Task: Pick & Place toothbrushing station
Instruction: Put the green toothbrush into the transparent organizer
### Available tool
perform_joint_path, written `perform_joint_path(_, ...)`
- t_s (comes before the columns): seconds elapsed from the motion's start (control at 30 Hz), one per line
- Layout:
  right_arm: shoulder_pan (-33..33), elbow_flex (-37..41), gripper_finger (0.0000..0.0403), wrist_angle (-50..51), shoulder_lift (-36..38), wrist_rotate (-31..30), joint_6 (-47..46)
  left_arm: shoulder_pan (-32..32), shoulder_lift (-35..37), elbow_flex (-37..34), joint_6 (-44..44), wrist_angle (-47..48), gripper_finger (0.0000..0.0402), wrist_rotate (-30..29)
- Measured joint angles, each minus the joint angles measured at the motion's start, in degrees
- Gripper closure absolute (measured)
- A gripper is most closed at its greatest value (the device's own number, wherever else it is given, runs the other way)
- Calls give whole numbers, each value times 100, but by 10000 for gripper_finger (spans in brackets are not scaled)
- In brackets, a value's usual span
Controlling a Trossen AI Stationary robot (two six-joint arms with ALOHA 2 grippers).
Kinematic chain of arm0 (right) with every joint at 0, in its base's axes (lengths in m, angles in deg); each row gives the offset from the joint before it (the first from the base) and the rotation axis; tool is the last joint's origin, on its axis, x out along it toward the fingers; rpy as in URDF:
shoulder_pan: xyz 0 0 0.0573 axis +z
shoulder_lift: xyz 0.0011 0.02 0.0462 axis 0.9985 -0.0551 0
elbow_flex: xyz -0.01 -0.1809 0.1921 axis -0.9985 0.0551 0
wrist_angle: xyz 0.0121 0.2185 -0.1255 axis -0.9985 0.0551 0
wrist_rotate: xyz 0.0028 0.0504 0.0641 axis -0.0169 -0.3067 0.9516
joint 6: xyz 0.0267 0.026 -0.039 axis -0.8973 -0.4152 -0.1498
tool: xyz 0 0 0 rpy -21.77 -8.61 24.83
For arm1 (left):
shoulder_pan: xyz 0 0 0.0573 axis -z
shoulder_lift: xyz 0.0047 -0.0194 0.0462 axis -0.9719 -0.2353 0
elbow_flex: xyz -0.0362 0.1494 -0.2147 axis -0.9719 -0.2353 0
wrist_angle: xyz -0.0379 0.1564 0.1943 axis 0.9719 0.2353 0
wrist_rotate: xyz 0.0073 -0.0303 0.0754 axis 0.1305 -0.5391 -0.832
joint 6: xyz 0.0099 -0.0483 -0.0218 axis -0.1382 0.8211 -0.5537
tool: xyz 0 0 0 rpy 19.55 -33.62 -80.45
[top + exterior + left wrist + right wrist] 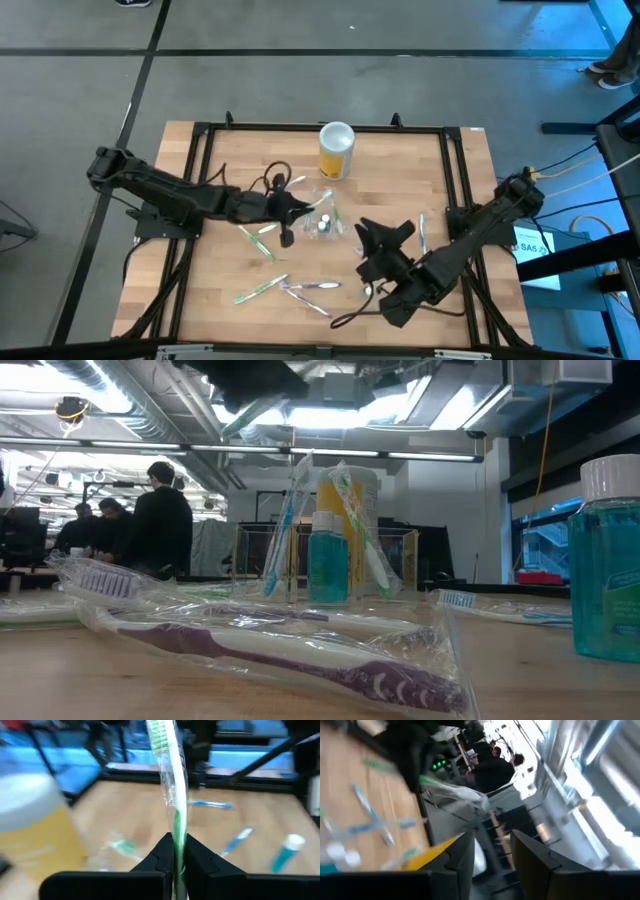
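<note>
In the low view, a purple toothbrush (290, 660) in a clear wrapper lies nearest, across the lower middle of the frame on the wooden tabletop (60, 680). At the right edge stands a teal mouthwash bottle (605, 560) with a white cap. Farther back, at centre frame, the toothbrushing station (325, 565) stands upright: a clear container holding a small teal bottle and wrapped toothbrushes that lean against its walls. The yellow canister (352, 530) stands behind it. People stand in the room beyond, at the left of the frame.

From above, the right hand (385, 238) sits right of centre, and the right wrist view shows its two fingers (462, 855) apart with nothing between them. The station (322, 220) sits at mid-table, just left of that hand, hard to make out against the wood. The left hand (285, 212) is left of centre, just beside the station. The left wrist view shows its fingers clamped together on a green toothbrush (172, 785) in its wrapper, the bristle end at the top of the frame. More wrapped toothbrushes (290, 288) are scattered in the lower middle of the high view. The yellow canister (336, 150) with its white lid stands at the upper middle, near the far edge of the tabletop.
</note>
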Motion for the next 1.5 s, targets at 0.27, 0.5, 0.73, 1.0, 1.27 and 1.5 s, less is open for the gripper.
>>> perform_joint_path(0.27,1,0,260,631,417,252,-2205,555,-136,-1168,-843,-3306,387,-1040)
perform_joint_path(0.5,-81,0,249,1821,521,876,-4025,445,-358,-2454,-1142,-5805,387,-1187)
perform_joint_path(0.73,-289,0,243,1986,521,1167,-4724,244,-1167,-2558,-996,-6769,387,-714)
perform_joint_path(1.0,-500,0,243,1976,520,1648,-5021,100,-1997,-2529,-654,-7598,388,-569)
perform_joint_path(1.27,-646,0,251,1960,519,1965,-5129,-197,-2862,-2308,-199,-8176,388,-118)
perform_joint_path(1.5,-666,0,276,1958,519,2092,-5130,-235,-3154,-2149,-141,-8174,388,-13)
